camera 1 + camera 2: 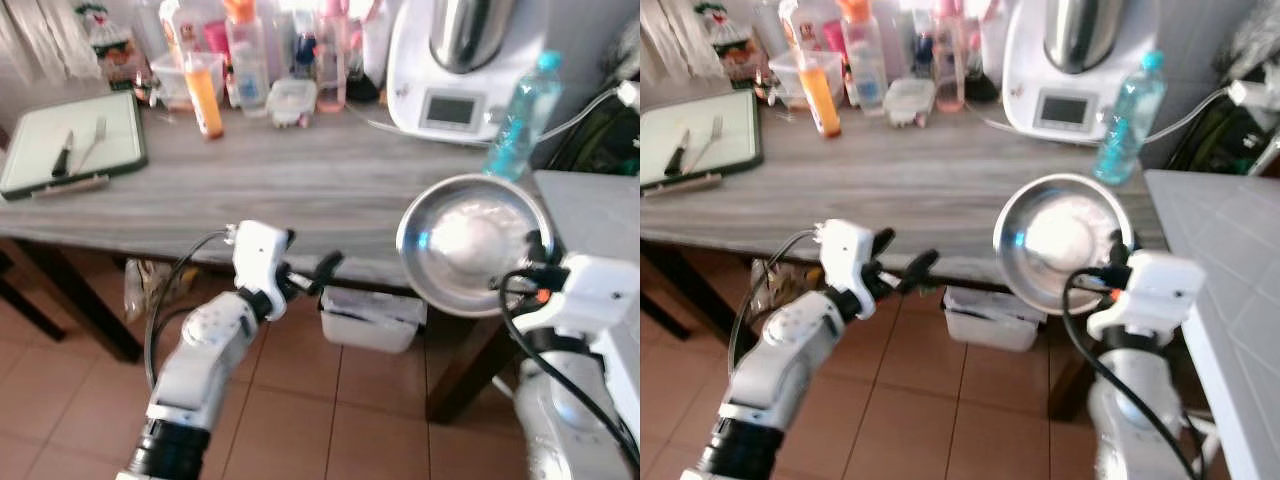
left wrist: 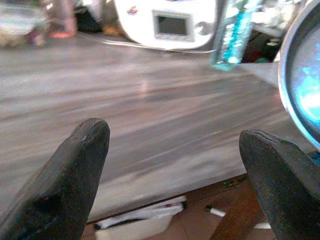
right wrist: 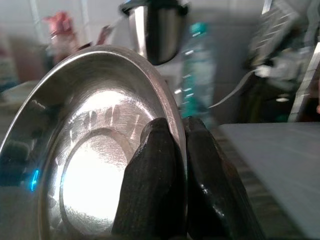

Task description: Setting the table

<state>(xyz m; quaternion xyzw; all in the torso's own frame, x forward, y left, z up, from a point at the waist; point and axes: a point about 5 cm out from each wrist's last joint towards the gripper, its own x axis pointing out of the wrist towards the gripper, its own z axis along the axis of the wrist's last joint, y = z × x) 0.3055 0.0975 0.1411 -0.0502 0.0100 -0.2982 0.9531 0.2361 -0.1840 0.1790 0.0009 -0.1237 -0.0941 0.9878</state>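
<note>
The tabletop [image 1: 300, 180] carries a tray [image 1: 72, 143] at its left end with a knife [image 1: 62, 155] and fork [image 1: 92, 142] on it. Bottles [image 1: 245, 55] and a kitchen machine [image 1: 455, 65] stand along the back, with a water bottle [image 1: 520, 115] right of the machine. A bin [image 1: 370, 318] sits on the floor beneath the front edge.

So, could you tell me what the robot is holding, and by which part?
The right gripper pinches the steel bowl by its rim. The left gripper is open and holds nothing.

Right hand [image 1: 535, 262] grips steel bowl [image 1: 466, 243] above table [image 1: 300, 180] edge.
</note>
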